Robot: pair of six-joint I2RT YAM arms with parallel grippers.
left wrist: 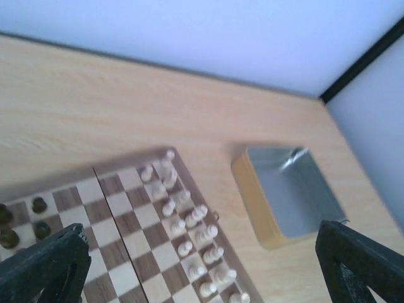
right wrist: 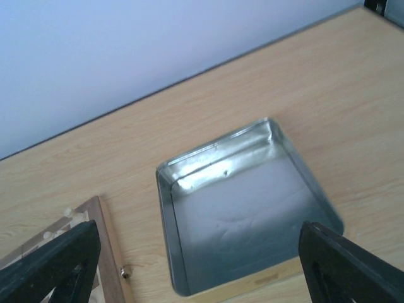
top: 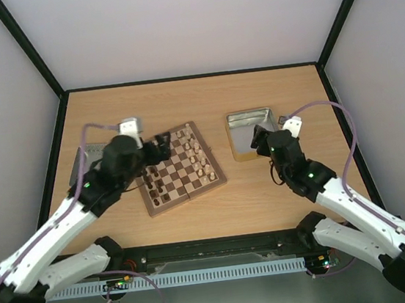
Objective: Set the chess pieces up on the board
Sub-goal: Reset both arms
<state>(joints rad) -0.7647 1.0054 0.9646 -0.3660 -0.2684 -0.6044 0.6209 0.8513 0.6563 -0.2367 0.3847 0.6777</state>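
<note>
Cream chess pieces (left wrist: 189,218) line the board (left wrist: 129,211) edge between the left gripper's (left wrist: 202,259) wide-open jaws; the right gripper (right wrist: 199,249), equally spread and empty, hovers over a metal tin (right wrist: 246,208).

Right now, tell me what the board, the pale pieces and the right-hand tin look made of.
Board: likely wood; grain shows in the brown and cream squares, satin finish.
Pale pieces: probably light wood, but too blurred to rule out plastic.
Tin: thin metal, shiny silver inside with reflections, yellowish outer wall.
</note>
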